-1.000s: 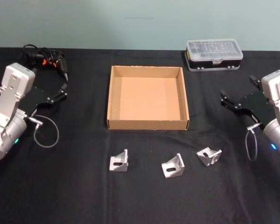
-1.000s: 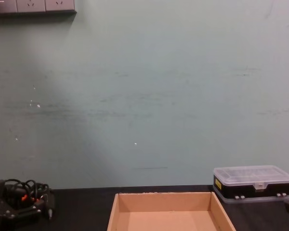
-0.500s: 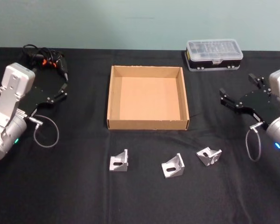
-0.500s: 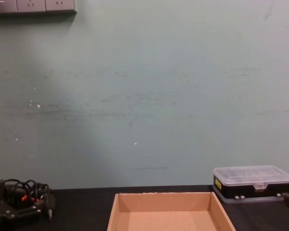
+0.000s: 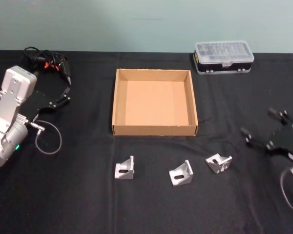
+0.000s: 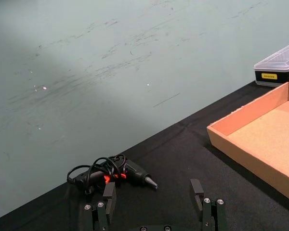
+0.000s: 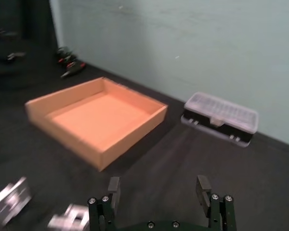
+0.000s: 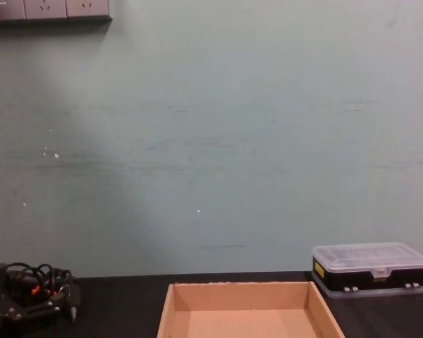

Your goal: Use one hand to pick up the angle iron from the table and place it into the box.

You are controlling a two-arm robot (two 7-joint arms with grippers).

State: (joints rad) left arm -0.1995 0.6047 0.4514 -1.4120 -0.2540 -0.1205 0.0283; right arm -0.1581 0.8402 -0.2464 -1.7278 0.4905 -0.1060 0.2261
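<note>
Three silver angle irons lie in a row on the black table [image 5: 63, 200] in front of the box: a left one [image 5: 124, 170], a middle one [image 5: 181, 174] and a right one [image 5: 219, 163]. The tan cardboard box [image 5: 155, 129] stands empty at the table's centre. My right gripper [image 5: 259, 122] is open, to the right of the right angle iron and apart from it. In its wrist view, the right gripper [image 7: 158, 185] faces the box [image 7: 96, 115], with two angle irons [image 7: 9, 201] [image 7: 70, 221] close by. The left gripper [image 5: 67, 93] hangs open at the far left.
A black case with a clear lid [image 5: 223, 57] sits at the back right. A black tool with tangled cables [image 5: 49, 63] lies at the back left, just beyond the left gripper [image 6: 153, 190]. Bare table stretches along the front edge.
My right gripper has come toward the front of the table, nearer the row of angle irons, and has left the chest view. The left arm has stayed put.
</note>
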